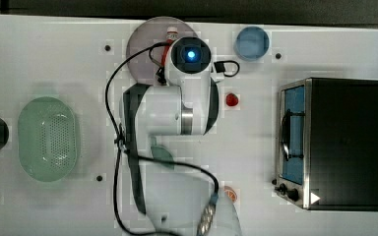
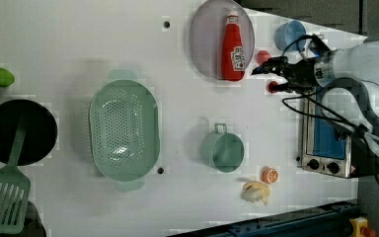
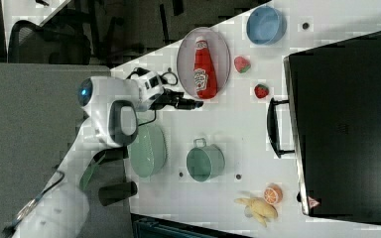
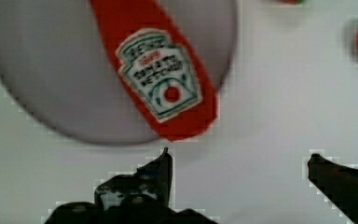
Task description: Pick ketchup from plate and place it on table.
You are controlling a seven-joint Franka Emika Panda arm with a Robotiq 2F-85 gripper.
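The white arm reaches out over the table (image 2: pixel 79 44), its gripper (image 4: pixel 237 161) spread wide with nothing between the fingers (image 4: pixel 161 170), hanging just off the base end of the ketchup (image 2: pixel 233 47) and apart from it. In the right view the gripper (image 3: pixel 191 104) points toward the plate (image 3: pixel 184 59) from the right view's left. The ketchup lies flat on the plate, its base jutting past the rim. On the white tabletop also sit a green colander (image 2: pixel 123 129), a green pot (image 2: pixel 222 149), a blue bowl (image 3: pixel 264 25), two red fruit lumps (image 3: pixel 261 90) and a toaster oven (image 1: pixel 332 142). Office chairs (image 3: pixel 49 42) stand beyond the table in the right view.
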